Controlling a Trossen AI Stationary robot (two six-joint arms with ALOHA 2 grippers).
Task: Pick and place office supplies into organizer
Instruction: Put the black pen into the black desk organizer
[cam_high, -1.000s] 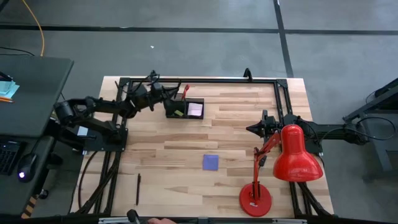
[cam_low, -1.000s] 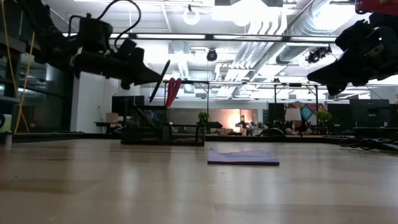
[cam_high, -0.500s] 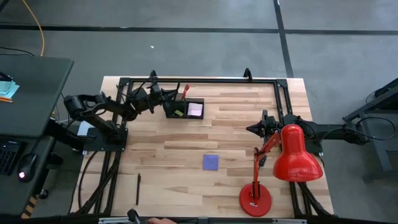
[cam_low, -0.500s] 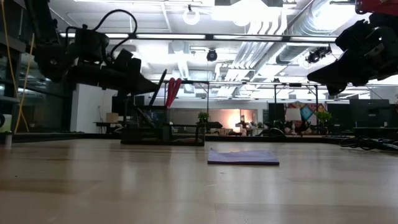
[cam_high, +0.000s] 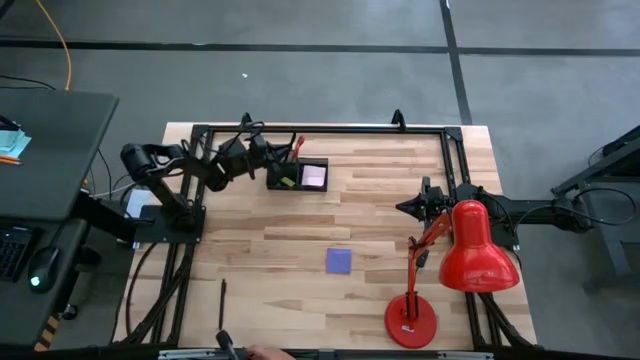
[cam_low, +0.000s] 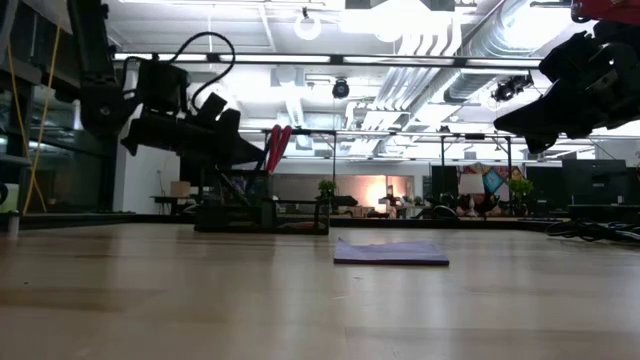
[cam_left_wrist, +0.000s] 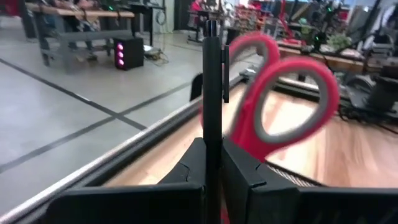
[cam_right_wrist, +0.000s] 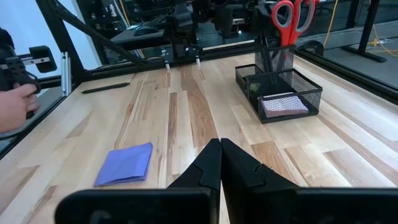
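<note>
Beside the mesh organizer (cam_high: 298, 175) | left hand (cam_high: 259, 158) clamped on a dark pen (cam_left_wrist: 212, 93), upright for dropping by the red scissors (cam_left_wrist: 273, 93) | purple notepad (cam_high: 339, 260) and another pen (cam_high: 222, 302) lie well short of organizer on bench (cam_high: 400, 210) | right hand (cam_right_wrist: 220, 163) together, parked far from organizer

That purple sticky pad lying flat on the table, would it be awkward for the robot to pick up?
Probably. The purple pad lies flat on the wooden table, so fingers get little edge to grip. It looks thin and light, so a push would likely slide it. Its sheets may bend.
</note>
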